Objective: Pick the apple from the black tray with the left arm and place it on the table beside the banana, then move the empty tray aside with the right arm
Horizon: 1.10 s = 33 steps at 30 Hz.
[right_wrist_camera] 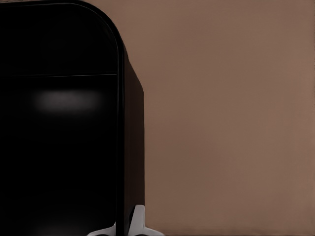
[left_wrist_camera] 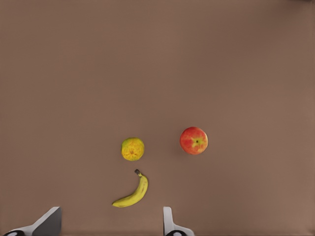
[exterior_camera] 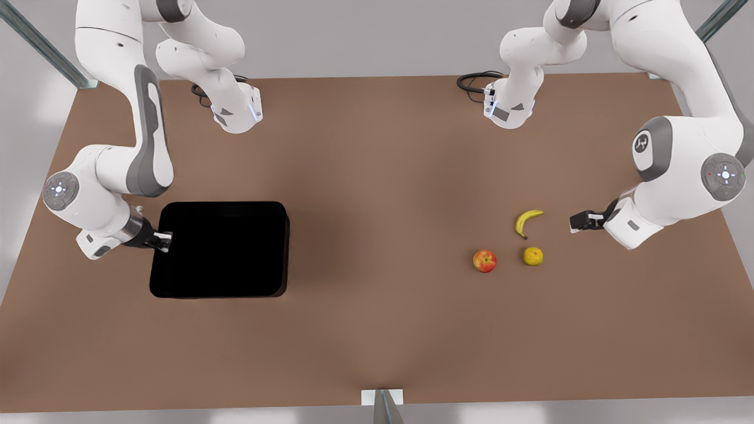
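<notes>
The apple [exterior_camera: 485, 261] [left_wrist_camera: 194, 140] lies on the brown table [exterior_camera: 377, 176], just left of the banana [exterior_camera: 527, 221] [left_wrist_camera: 133, 194] in the front view. My left gripper [exterior_camera: 580, 221] [left_wrist_camera: 108, 226] hovers open and empty to the front view's right of the banana. The black tray [exterior_camera: 224, 253] [right_wrist_camera: 59, 147] sits on the front view's left with nothing in it. My right gripper [exterior_camera: 162, 241] [right_wrist_camera: 123, 227] is at the tray's left wall, one finger inside and one outside, shut on that wall.
A round yellow dimpled fruit [exterior_camera: 533, 256] [left_wrist_camera: 133, 149] rests just in front of the banana, right of the apple. Both arm bases stand at the table's far edge. Bare tabletop stretches between the tray and the fruits.
</notes>
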Available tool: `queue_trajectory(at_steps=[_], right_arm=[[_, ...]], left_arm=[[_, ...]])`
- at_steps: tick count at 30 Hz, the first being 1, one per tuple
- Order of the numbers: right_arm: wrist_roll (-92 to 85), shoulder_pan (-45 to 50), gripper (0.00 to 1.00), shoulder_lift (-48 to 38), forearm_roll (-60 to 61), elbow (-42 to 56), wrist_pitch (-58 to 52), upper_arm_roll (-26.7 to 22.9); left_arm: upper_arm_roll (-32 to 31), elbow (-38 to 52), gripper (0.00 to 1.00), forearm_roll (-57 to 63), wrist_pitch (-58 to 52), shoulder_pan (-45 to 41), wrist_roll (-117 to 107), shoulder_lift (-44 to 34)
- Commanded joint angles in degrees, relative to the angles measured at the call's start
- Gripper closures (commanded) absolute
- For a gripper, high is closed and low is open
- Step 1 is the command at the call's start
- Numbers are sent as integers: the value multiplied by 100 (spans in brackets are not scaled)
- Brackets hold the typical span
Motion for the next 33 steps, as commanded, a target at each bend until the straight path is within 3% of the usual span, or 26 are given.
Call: queue_trajectory(at_steps=[1,13,15,16,17,21,24,26,33], right_arm=[[-2791,19,84,60,13,-5,-205,-137],[-2808,-139,81,1783,390,681,-82,-489],[-2817,-139,64,1784,390,725,-82,-489],[-2826,-139,27,1792,390,777,-82,-489],[-2773,-139,1,1792,391,795,-82,-489],[-2343,-95,0,1503,373,1058,-327,-357],[-1015,-577,0,1344,285,2429,-1690,837],[-682,-1694,0,1133,-461,2535,-1690,2375],[-136,-1818,0,1195,-726,2711,-1690,2447]], left_arm=[[-4,-3,0,-22,-15,2,272,-11],[-39,5,0,-31,3,-7,272,6],[-39,-3,0,-40,3,-7,272,6],[-39,-3,0,-40,3,-7,272,6],[-39,-3,0,-40,3,-7,272,6],[-48,-21,0,-40,-6,-7,263,-20],[-48,-21,0,-22,-15,-7,290,-20],[-56,-12,0,-22,-41,-7,325,-55],[-65,120,0,-286,293,-103,290,-20]])
